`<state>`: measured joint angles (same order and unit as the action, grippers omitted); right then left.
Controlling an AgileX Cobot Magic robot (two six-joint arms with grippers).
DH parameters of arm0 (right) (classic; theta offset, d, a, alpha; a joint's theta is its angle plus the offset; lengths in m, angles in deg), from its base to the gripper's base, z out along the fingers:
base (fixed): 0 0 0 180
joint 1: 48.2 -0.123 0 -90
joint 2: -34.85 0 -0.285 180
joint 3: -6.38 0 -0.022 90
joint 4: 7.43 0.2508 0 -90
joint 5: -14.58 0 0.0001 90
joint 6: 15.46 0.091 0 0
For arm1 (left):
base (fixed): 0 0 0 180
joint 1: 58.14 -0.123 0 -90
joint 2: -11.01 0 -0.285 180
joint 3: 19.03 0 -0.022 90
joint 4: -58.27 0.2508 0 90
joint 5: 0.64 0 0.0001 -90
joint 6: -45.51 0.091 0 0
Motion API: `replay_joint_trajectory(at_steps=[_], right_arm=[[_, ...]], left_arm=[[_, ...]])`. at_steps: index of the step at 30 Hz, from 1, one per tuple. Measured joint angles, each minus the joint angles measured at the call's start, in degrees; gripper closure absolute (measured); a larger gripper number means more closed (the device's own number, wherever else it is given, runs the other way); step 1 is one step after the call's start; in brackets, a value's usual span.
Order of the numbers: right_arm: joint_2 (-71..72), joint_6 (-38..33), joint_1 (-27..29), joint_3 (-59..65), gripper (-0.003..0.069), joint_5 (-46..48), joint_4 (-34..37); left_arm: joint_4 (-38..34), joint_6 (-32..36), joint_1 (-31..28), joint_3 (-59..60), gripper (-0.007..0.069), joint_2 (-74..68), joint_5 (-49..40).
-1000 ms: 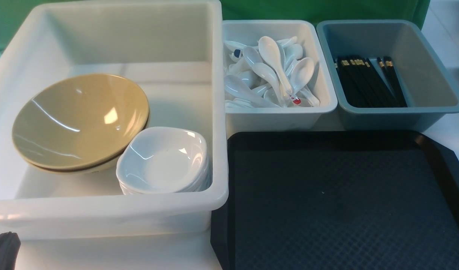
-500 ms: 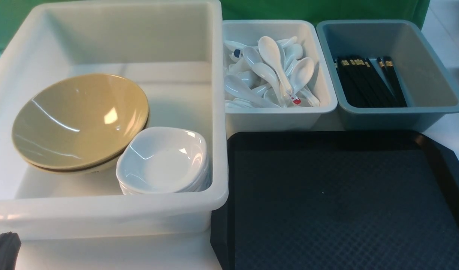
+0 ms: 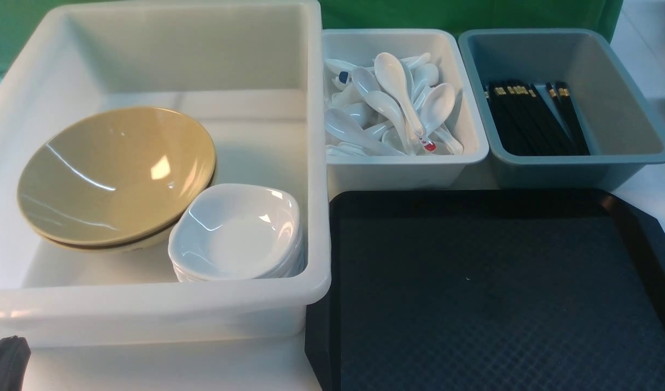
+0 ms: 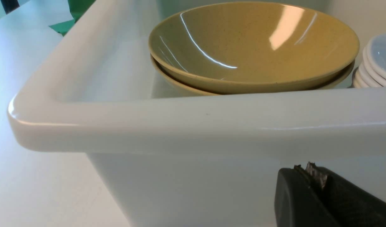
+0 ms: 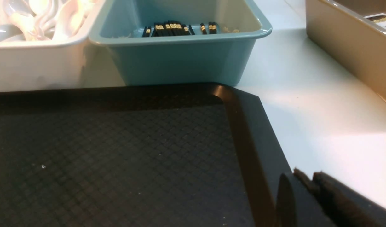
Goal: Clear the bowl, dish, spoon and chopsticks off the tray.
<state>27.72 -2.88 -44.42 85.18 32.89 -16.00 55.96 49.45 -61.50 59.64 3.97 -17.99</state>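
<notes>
Counting two tan bowls, one sitting inside the other, with the top bowl [image 3: 115, 174] leaning a bit inside the big white tub [image 3: 147, 304]. Counting one stack of small white dishes just beside them in the same tub, with the top dish [image 3: 237, 233] facing up; not being able to count that stack for sure. Seeing a heap of white spoons in the small white tub [image 3: 403, 168], too many to count, with a red-marked spoon [image 3: 397, 87] lying on top. Seeing many black chopsticks [image 3: 533, 119] lying side by side in the grey-blue tub [image 3: 625, 157]. Counting three tubs and one black tray [image 3: 473, 304], lying in front of the two smaller tubs and right beside the big one.

Resting all of it on a white desk [image 3: 147, 364], with green cloth [image 3: 446, 13] hanging behind. Spotting one tan box [image 5: 347, 41] farther off on the desk.

Finding the left end effector [image 4: 309, 170] clenched on nothing, low in front of the big white tub. Finding the right end effector [image 5: 306, 179] by the tray's rim; not being able to tell whether clenched or released.
</notes>
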Motion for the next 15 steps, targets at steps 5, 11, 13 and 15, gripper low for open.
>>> replay_joint_trajectory(at_steps=[5, 11, 13, 15], right_arm=[[0.0, 0.0, 0.0, 0.0, 0.0558, 0.0, 0.0], [0.0, 0.0, 0.0, 0.0, 0.0550, 0.0, 0.0], [0.0, 0.0, 0.0, 0.0, 0.0547, 0.0, 0.0], [0.0, 0.0, 0.0, 0.0, 0.0546, 0.0, 0.0]], left_arm=[[0.0, 0.0, 0.0, 0.0, 0.0638, 0.0, 0.0], [0.0, 0.0, 0.0, 0.0, 0.0638, 0.0, 0.0], [0.0, 0.0, 0.0, 0.0, 0.0638, 0.0, 0.0], [0.0, 0.0, 0.0, 0.0, 0.0638, 0.0, 0.0]])
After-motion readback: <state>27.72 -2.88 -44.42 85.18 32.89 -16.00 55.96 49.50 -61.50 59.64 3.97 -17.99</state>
